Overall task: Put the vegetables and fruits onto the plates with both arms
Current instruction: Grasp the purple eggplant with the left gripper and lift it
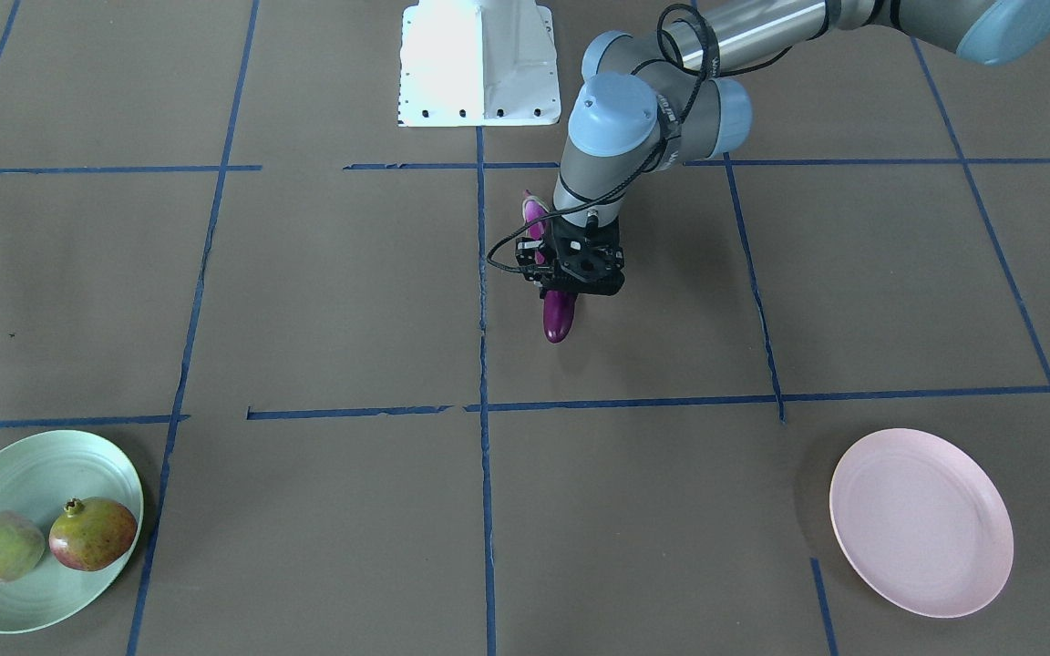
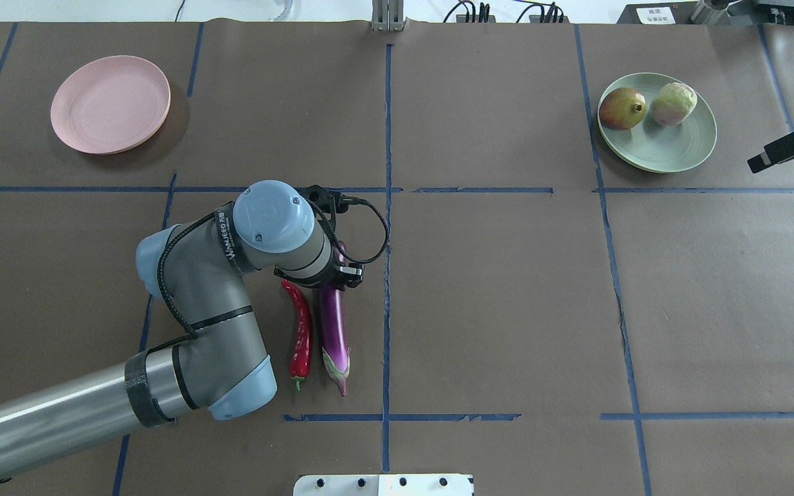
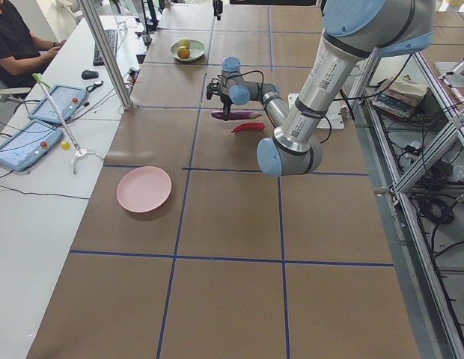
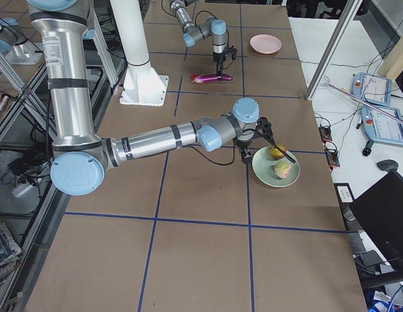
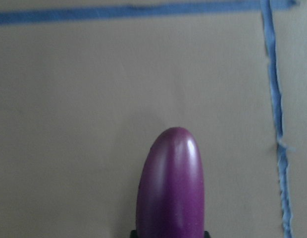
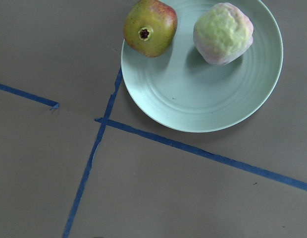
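My left gripper (image 2: 333,272) is down over the purple eggplant (image 2: 333,324), near its rounded end. In the left wrist view the eggplant (image 5: 169,188) fills the bottom, with dark fingertips against both its sides. It lies level at the table. The red chili pepper (image 2: 300,331) lies beside it, untouched. The pomegranate (image 2: 622,108) and the pale green fruit (image 2: 673,103) sit on the mint green plate (image 2: 673,155). The pink plate (image 2: 110,103) holds nothing. My right gripper (image 2: 786,148) hovers beside the mint plate; its jaws stand wide open.
The white base block (image 1: 479,64) stands at the robot's edge of the table. Blue tape lines cross the brown table cover. Operators' tablets and a keyboard lie on a side desk beyond the plates.
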Controlling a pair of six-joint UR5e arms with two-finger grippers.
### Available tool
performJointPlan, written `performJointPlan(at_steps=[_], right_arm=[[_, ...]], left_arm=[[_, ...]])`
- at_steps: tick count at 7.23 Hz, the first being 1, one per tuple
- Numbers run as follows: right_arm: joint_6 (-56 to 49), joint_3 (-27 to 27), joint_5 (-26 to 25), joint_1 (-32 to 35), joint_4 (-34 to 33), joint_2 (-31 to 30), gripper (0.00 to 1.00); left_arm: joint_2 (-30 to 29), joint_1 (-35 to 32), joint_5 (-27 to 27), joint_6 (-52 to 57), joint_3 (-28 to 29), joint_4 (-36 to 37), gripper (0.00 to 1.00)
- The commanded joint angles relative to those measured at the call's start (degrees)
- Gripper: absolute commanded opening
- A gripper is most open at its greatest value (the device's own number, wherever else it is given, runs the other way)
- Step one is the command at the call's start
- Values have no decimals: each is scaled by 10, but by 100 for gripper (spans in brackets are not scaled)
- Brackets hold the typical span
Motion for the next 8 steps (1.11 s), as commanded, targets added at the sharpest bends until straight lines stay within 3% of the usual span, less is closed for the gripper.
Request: performJointPlan(at_steps=[1, 3, 6, 7, 8], right_arm=[[0, 3, 2, 1, 1, -5, 100], [0, 7, -2, 1, 6, -22, 100], [0, 28, -3, 1, 7, -36, 100], [0, 31, -3, 1, 6, -36, 100], [0, 31, -5, 1, 6, -35, 100]], left_arm=[[3, -114, -1, -30, 9, 0, 0], [-3, -215, -6, -100, 154, -28, 0], [-8, -310, -18, -160, 355, -201, 0], [-8, -329, -19, -169, 383, -219, 6], [-8, -331, -19, -169, 389, -223, 23]])
